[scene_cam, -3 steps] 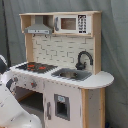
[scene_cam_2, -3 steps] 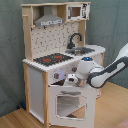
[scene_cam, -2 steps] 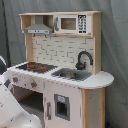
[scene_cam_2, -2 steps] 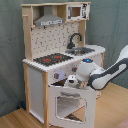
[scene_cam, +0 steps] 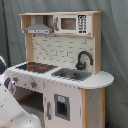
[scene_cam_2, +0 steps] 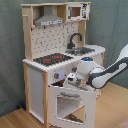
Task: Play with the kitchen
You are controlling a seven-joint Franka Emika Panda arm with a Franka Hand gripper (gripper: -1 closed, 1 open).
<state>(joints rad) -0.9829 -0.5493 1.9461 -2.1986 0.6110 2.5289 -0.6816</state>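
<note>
gripper [scene_cam_2: 71, 80] at oven door [scene_cam_2: 70, 102] top edge, grasp state unclear | kitchen [scene_cam_2: 55, 60] door part-open | swing along hinge arc, no twisting

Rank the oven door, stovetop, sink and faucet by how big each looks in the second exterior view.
1. Oven door, hanging open, largest.
2. Stovetop.
3. Sink, though the stovetop sits nearer the camera, so this gap is uncertain.
4. Faucet, smallest.

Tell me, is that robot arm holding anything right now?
It cannot be told. In the second exterior view the end effector sits at the top edge of the opened oven door, but any grip is hidden.
</note>
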